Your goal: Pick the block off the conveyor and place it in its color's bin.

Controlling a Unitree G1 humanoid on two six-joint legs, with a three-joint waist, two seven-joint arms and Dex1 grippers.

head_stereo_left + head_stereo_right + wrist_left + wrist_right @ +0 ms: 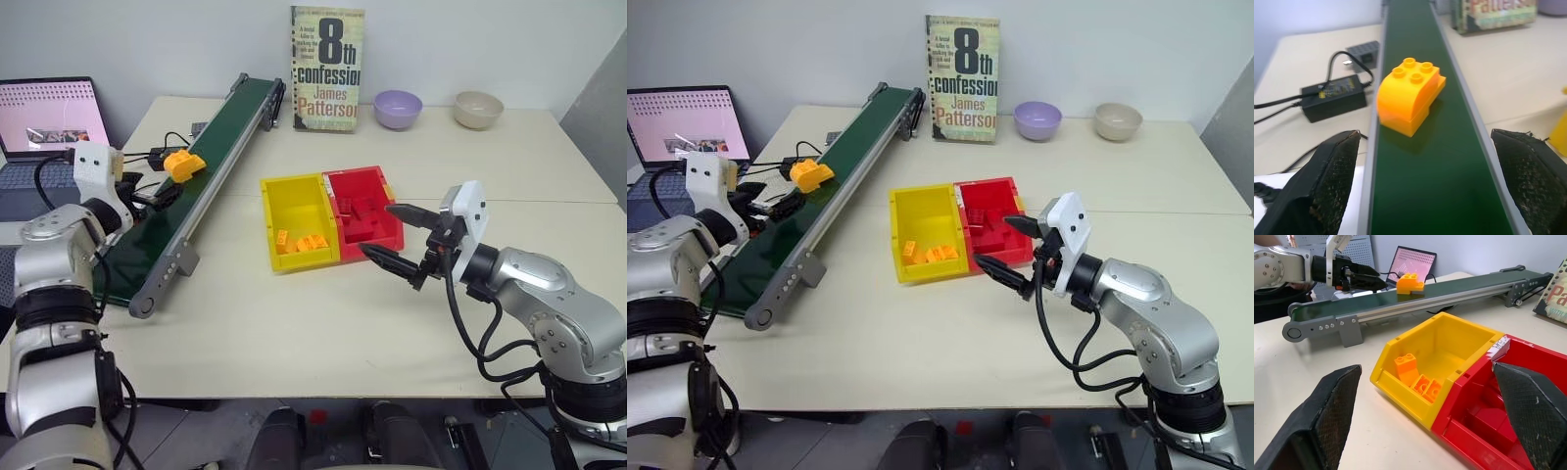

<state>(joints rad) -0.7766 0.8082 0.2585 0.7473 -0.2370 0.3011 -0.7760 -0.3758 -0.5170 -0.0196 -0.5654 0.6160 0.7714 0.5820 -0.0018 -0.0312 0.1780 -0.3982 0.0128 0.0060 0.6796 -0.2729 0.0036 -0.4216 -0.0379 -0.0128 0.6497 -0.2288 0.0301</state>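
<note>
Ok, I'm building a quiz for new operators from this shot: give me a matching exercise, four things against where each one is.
Things:
1. block
2. left end effector
3. right end effector
4. book

Places:
A. by the near end of the red bin
B. standing at the table's far edge
C. on the conveyor belt
D. over the belt, open, just short of the block

Pairs: 1-C, 2-D, 3-A, 4-B

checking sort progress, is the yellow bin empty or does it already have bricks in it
Not empty. The yellow bin already holds a few orange-yellow bricks at one end; the rest of its floor is bare.
</note>
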